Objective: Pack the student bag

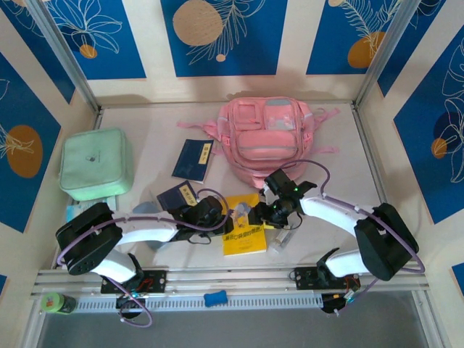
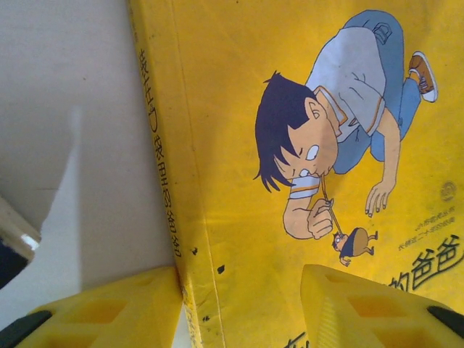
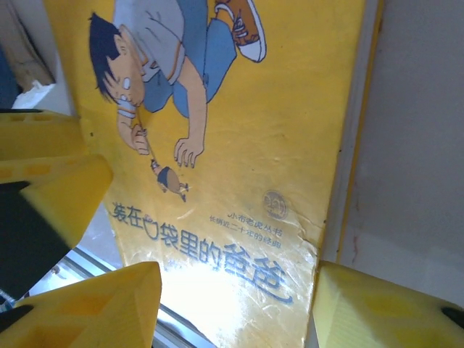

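The student bag [image 1: 268, 134], a pink backpack, lies flat at the back of the table with its zips shut. A yellow picture book [image 1: 245, 235] lies in front of it, between the two arms. My left gripper [image 1: 230, 216] is at the book's upper left. Its fingers stand apart across the spine [image 2: 174, 181], one finger [image 2: 109, 312] against the spine's side, the other on the cover [image 2: 290, 94]. My right gripper [image 1: 259, 214] is at the upper right, jaws apart [image 3: 235, 308] over the cover [image 3: 290, 145], one finger [image 3: 384, 304] by the page edge.
A mint-green soft case [image 1: 96, 163] sits at the left. Two dark blue booklets [image 1: 193, 159] [image 1: 177, 196] lie left of the bag. A small white tube [image 1: 279, 241] rests right of the book. A green bottle [image 1: 56, 302] and a blue item [image 1: 215, 297] sit on the front rail.
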Robot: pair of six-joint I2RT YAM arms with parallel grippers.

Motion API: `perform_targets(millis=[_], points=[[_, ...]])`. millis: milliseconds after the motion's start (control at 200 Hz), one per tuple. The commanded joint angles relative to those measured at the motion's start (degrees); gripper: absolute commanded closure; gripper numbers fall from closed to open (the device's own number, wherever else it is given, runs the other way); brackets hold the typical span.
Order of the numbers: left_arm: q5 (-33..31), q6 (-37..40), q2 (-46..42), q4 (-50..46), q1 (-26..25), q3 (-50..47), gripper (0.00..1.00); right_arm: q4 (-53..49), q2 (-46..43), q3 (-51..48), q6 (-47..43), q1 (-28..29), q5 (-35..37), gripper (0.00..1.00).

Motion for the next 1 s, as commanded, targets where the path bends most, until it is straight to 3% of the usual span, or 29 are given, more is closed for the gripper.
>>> perform_targets(millis=[0, 290, 675, 880, 995], points=[[-2.31, 0.47, 0.91, -2.47, -0.42, -0.64, 0.51, -0.48, -1.95, 1.98, -1.0, 0.7, -5.39, 0.46], [-2.3, 0.49, 0.82, -2.05, -0.45, -1.35, 0.51, 1.28, -4.47, 0.39, -0.11, -2.45, -11.96, 0.54], [-2.28, 0.5, 0.78, -1.8, -0.45, -1.12, 0.51, 4.91, -1.31, -3.09, -1.2, -3.84, -13.4, 0.61], [-2.38, 0.22, 0.35, -1.14, -0.45, -1.28, 0.5, 6.63, 0.15, -3.57, -1.68, -3.73, -14.25, 0.74], [-1.49, 0.05, -0.36, -0.98, -0.38, -0.97, 0.5, 7.39, -2.22, -4.04, -1.33, -3.78, -14.39, 0.87]])
